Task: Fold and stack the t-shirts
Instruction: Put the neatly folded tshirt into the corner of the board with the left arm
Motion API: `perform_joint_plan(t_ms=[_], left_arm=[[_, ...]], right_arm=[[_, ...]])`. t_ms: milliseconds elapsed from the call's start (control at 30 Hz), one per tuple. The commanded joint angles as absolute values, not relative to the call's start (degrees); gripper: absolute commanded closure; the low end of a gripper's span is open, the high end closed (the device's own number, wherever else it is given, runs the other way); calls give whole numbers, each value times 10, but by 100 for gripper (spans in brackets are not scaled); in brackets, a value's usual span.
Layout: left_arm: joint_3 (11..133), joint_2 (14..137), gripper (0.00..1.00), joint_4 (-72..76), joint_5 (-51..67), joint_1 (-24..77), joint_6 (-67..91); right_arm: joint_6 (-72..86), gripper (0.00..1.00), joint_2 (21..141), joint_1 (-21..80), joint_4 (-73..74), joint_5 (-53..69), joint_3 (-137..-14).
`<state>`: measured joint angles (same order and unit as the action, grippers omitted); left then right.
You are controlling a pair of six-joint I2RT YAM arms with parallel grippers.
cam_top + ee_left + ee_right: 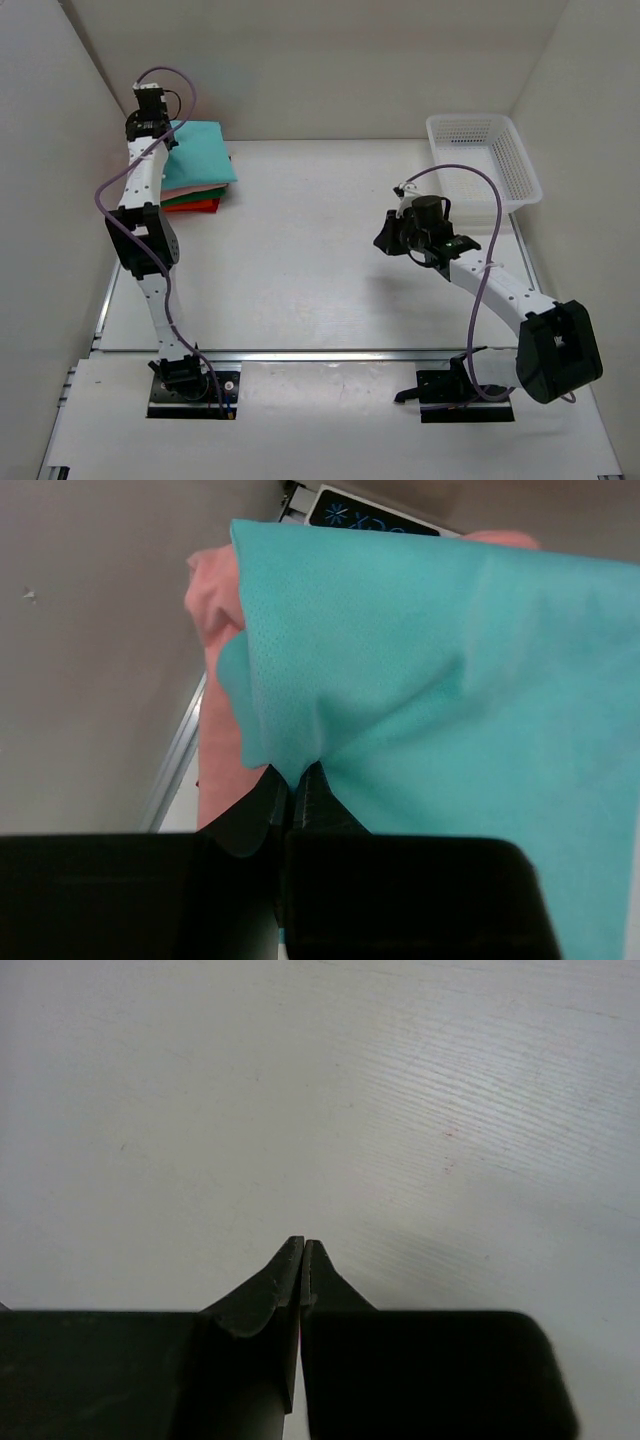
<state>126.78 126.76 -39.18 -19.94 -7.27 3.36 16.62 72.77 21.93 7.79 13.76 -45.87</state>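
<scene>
The teal t-shirt [203, 150] tops a folded stack [192, 197] in the far-left corner of the tabletop [300, 260], close to the left wall [50, 180]. The left tool [300, 772], jaws pressed together, meets its hem. The right tool [303, 1246], likewise closed, hangs over open tabletop, well apart.

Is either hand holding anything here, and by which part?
The left hand pinches the teal shirt by its edge. The right hand is shut on nothing.
</scene>
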Motion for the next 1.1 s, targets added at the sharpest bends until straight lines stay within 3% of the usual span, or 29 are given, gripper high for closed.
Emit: perform_joint_plan(t_ms=[0,200,400,467,500,533,667,933,1067], left_arm=[[1259,1253,100,-367,-208,-90,40],[1226,1259,100,-345,-212,-119,57],[1289,1291,97,-373,-236,-144,66],[1293,1273,56,-379,-236,-146,66],[1294,1261,20,-374,-213,-148,69],[1289,1233,2,-371,-201,-142,69],[1166,1079,1,-321,-64,-83,85],[862,852,1,-394,-4,168,99],[691,715,1,-362,77,179,141]], right_arm=[[171,100,743,230,69,133,-476],[175,100,767,247,72,120,-483],[175,100,778,261,85,113,-491],[178,100,782,272,89,101,-493],[179,99,781,275,89,100,-485],[179,100,784,279,93,89,-490],[206,100,771,288,103,60,-465],[198,100,726,252,228,9,-475],[209,100,645,257,225,2,-434]])
